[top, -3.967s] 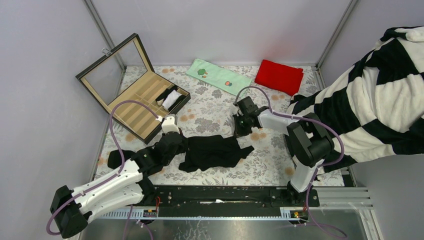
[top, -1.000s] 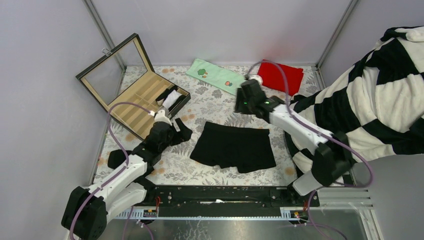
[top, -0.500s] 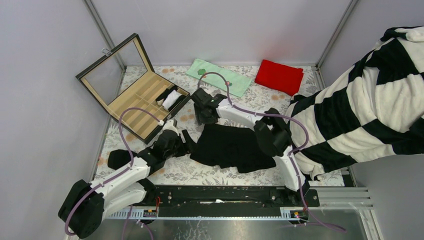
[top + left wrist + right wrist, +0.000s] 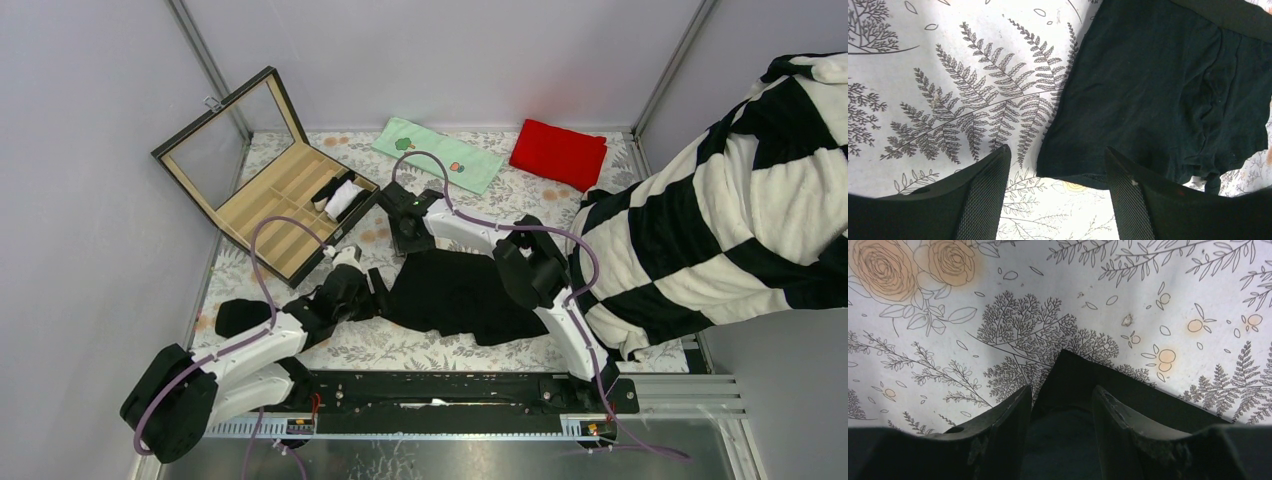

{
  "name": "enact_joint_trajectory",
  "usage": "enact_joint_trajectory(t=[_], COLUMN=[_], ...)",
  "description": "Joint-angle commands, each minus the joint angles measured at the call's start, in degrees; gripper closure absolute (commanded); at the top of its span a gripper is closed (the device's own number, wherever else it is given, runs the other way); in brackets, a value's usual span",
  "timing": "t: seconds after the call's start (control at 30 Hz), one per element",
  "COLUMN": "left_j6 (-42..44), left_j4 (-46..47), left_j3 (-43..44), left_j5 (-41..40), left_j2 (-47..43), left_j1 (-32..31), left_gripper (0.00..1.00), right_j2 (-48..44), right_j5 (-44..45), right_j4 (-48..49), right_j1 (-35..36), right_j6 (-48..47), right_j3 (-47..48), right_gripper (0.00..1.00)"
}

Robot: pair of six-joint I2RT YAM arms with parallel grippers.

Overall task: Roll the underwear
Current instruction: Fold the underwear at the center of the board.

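Black boxer shorts (image 4: 460,295) lie flat and spread out in the middle of the flowery bench (image 4: 400,345). The left hand (image 4: 1055,155) is low at their near left corner. Its fingers (image 4: 988,195) are wide apart, and the corner sits between them, not pinched. The right hand (image 4: 1060,390) is at their far left corner. Its fingers (image 4: 1113,430) are apart too, with the cloth tip poking out between them. A small black bundle (image 4: 240,317) lies well to the left of the shorts. An open box (image 4: 270,205) sits behind them to the left.
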Motion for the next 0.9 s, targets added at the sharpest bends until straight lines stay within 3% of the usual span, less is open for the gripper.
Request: enact_joint_trajectory(t=[0.0,0.13,0.27,0.57,0.8,0.87], left_j6=[-0.88,-1.06,-1.02,-2.61,-0.07,1.27], left_j4=[0.08,1.4,1.99,-0.22,-2.25,-3.93], left_j3=[-1.44,-1.79,-1.11,-1.43,1.49,3.58], left_j5=[-1.23,-0.77,-0.06,-1.82,-6.39,-7.32], left_j2=[1.98,3.85,5.99,3.68,0.07,-0.24], left_j1=[-1.07,-1.55,-2.66,-3.87,-3.9,-3.89], left_gripper=[0.28,0.33,0.46,0.67,0.97,1.0], right_j2=[1.89,2.42,1.31,-0.84,-6.45,-8.38], right_j5=[1.54,1.8,2.41,3.08,0.3,-0.68], right_j4=[-1.73,-1.65,-0.5,0.61,5.35,7.06], right_j1=[0.37,0.4,0.44,0.43,0.42,0.25], right_j6=[-1.55,-2.1,-2.17,-2.21,-1.01,-0.34], right_j3=[3.52,3.27,1.33,-0.82,-4.88,-6.14], right_gripper=[0.47,0.6,0.73,0.87,0.94,0.94])
